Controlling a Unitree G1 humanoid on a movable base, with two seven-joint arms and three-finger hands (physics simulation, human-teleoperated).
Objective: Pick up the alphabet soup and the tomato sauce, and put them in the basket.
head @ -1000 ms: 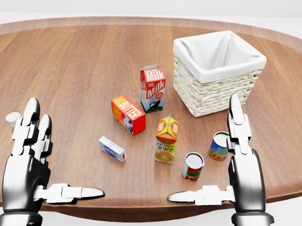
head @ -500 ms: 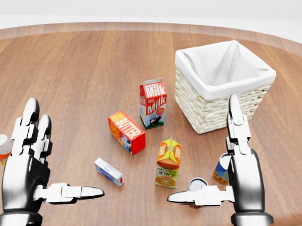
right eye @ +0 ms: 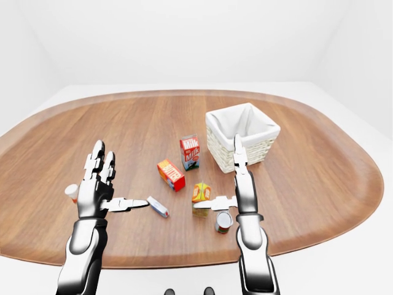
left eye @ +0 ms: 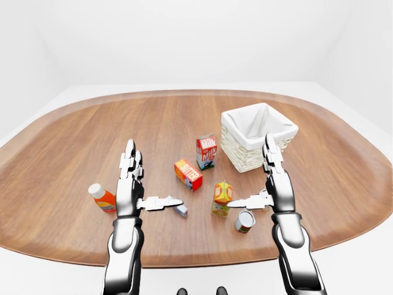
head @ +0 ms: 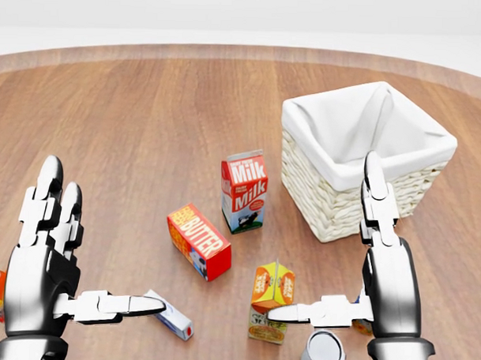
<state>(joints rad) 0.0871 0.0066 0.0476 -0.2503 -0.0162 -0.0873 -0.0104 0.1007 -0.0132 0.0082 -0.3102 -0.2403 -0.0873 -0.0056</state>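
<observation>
Both hands are spread and empty. The right hand (left eye: 268, 178) hovers just above a red-labelled can (left eye: 244, 222) standing upright near the counter's (left eye: 73, 135) near edge; the basket (left eye: 258, 144) sits beyond it, and the left hand (left eye: 132, 184) is farther off.

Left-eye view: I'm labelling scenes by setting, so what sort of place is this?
Probably a bare simulated test room, not a real kitchen: one large oval wooden table amid plain white walls, holding small groceries like a milk carton and a lined wicker basket.

Bright, even, sharp renders; soft shadows, no glare.
</observation>
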